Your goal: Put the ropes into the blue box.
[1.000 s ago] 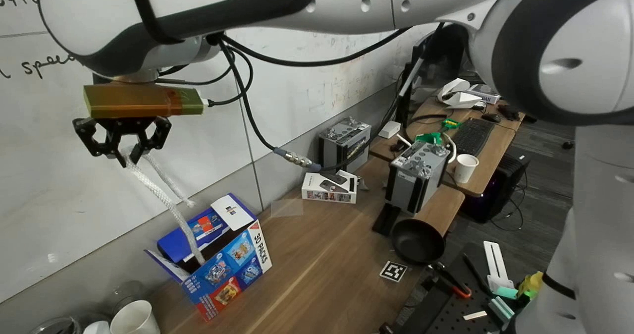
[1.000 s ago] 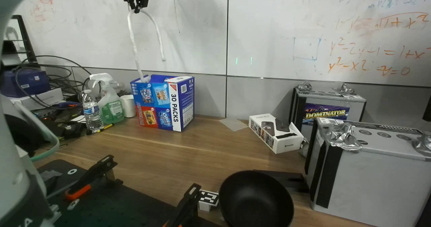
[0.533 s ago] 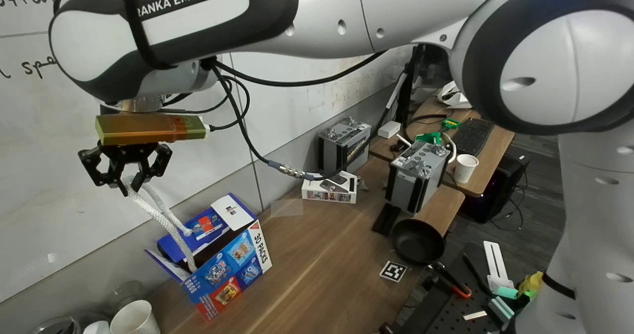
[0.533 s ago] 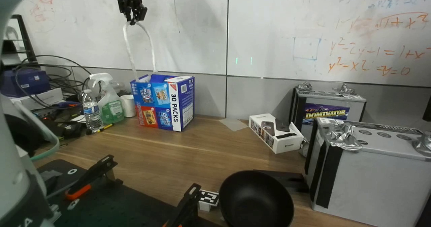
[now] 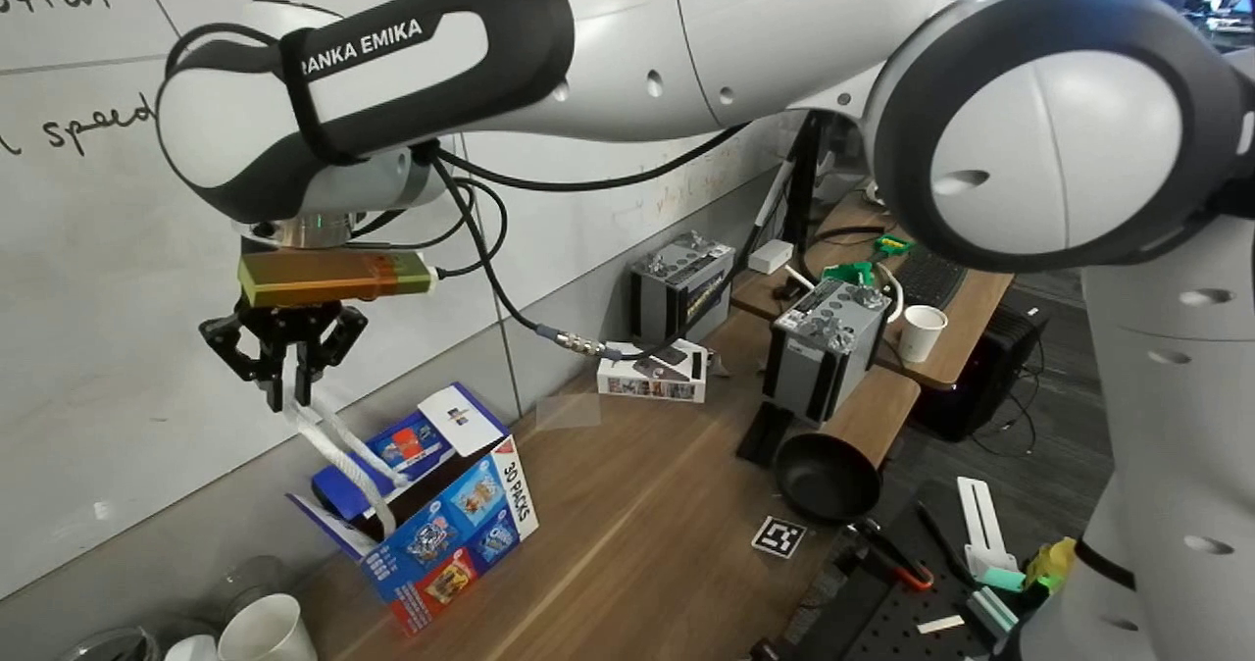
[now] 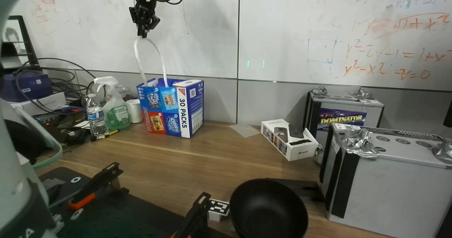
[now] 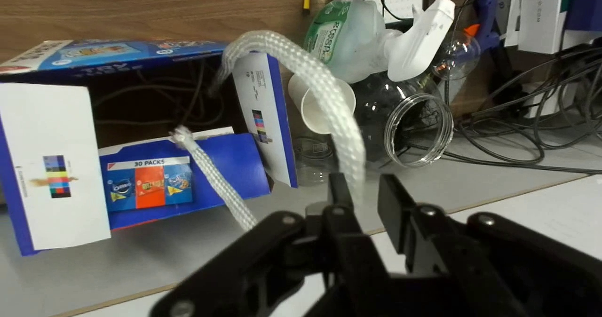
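Note:
The blue box [image 5: 446, 533] stands open on the table by the wall, also in an exterior view [image 6: 169, 107] and the wrist view [image 7: 240, 157]. A white rope [image 5: 341, 463] hangs in an arch above it, also in an exterior view [image 6: 137, 54] and the wrist view [image 7: 329, 91]. Its two ends reach down to the box opening, one over the back flap. My gripper [image 5: 288, 398] is above the box, also in an exterior view [image 6: 142, 36]. In the wrist view its fingers [image 7: 365, 183] are apart, the rope loose just below the tips. Several thin strands show dimly inside the box.
Beside the box stand a spray bottle [image 6: 116, 111], a water bottle [image 6: 96, 118], a paper cup [image 5: 265, 632] and a clear jar [image 7: 418, 129]. A white phone box [image 5: 652, 381], black pan [image 6: 268, 209] and grey battery-like units [image 6: 388, 181] are farther along. The whiteboard wall [image 5: 98, 347] is behind.
My gripper has moved down, lowering the rope ends to the box, and its fingers have now opened. The rope has dropped slightly below the fingertips.

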You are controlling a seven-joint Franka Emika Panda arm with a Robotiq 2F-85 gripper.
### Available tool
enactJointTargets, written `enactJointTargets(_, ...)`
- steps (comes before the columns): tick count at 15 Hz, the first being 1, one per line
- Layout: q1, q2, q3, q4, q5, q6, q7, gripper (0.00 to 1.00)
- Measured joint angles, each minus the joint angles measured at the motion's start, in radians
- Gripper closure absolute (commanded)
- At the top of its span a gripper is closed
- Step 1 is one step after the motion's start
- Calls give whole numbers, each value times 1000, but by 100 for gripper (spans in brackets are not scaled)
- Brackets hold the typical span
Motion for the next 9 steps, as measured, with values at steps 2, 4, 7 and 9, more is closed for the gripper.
enactJointTargets(2,-7,1,-1,0,1,-10,-1,28)
enactJointTargets(4,-12,1,-2,0,1,-20,-1,15)
enactJointTargets(7,-16,-8,-10,0,-3,-111,-2,0)
enactJointTargets(9,-18,-37,-22,-8,-23,-204,-5,0)
